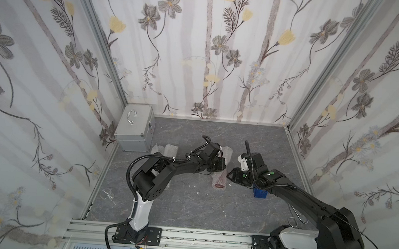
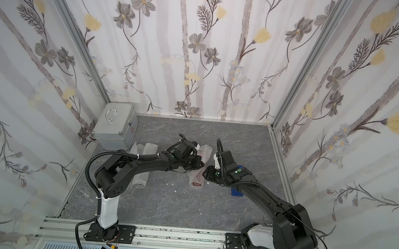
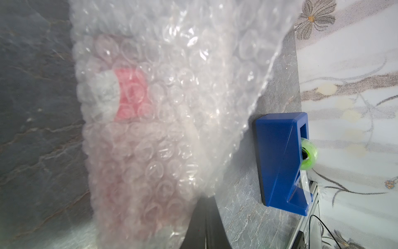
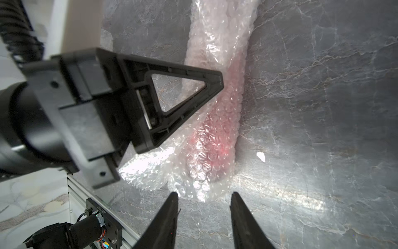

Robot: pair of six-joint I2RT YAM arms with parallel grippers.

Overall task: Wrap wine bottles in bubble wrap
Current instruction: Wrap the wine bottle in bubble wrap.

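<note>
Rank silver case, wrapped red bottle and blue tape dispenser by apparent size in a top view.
1. silver case
2. wrapped red bottle, partly covered
3. blue tape dispenser, largely hidden, so unsure

Glossy plastic bubble wrap; matt metal case

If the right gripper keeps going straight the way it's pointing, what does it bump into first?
Most likely the bubble wrap. The right gripper, jaws apart, points at the near end of the roll around the red-pink bottle. Its height is unclear, so it might skim over.
</note>
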